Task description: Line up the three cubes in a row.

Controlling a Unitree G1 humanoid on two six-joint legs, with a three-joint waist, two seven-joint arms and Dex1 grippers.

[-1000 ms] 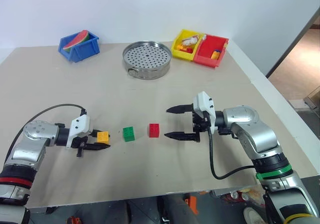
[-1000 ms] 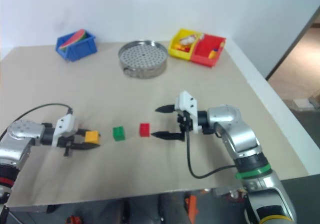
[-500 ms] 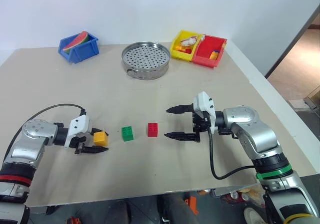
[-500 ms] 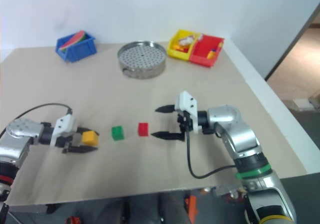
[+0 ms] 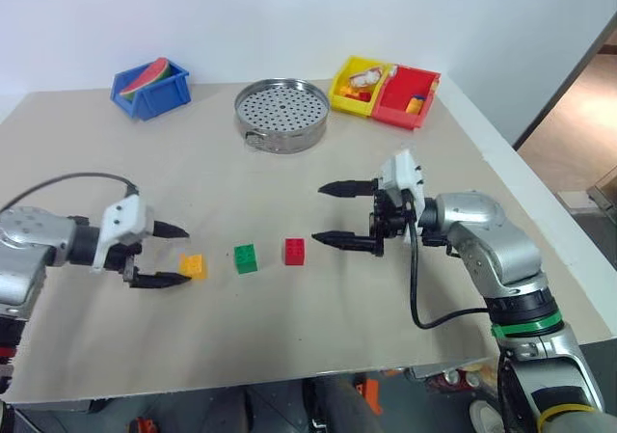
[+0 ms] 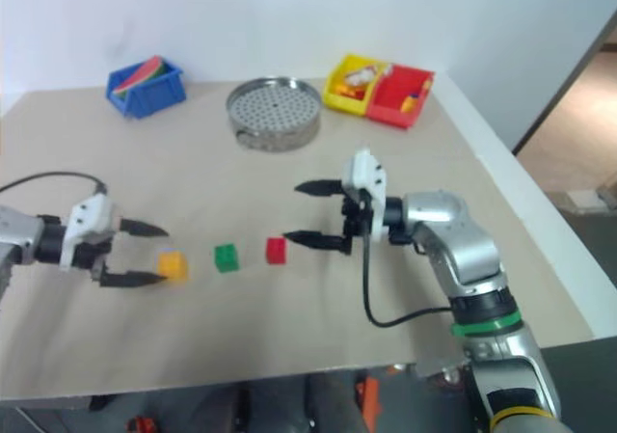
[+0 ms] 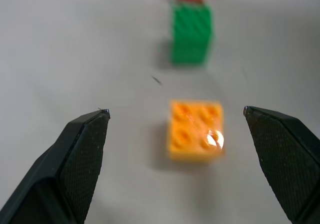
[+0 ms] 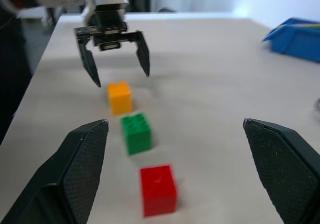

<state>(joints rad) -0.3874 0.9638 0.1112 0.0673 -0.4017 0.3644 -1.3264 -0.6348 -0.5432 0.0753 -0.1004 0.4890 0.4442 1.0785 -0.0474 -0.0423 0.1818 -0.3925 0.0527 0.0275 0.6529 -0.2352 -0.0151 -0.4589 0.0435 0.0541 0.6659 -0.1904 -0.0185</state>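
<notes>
On the near part of the table (image 5: 289, 356), the three cubes lie in a row: orange cube (image 5: 194, 265) at the robot's left, green cube (image 5: 247, 257) in the middle, red cube (image 5: 295, 251) at the right, each apart from its neighbour with roughly even gaps.

A second ago the left gripper (image 5: 159, 255) was clenched on the orange cube; now its jaws stand released and wide, and it has lifted clear and drawn back to the left, leaving the cube resting alone on the table just off its lower fingertip. The left wrist view confirms bare table between each finger and the cube.

The right gripper (image 5: 333, 213) has also risen a little. Its jaws hang wide and empty, pointing leftward, the lower fingertip near the red cube but not touching it.

Judged from how they lie, the line-up looks essentially done; what remains is likely only for both arms to withdraw without nudging a cube.

Farther back, well apart from the row, stand a round perforated steamer tray (image 5: 283, 114), a blue bin (image 5: 151, 88) holding what looks like a watermelon slice, and yellow bin (image 5: 361, 87) and red bin (image 5: 408, 97) side by side with small pieces inside. Nothing blocks either arm's retreat.
</notes>
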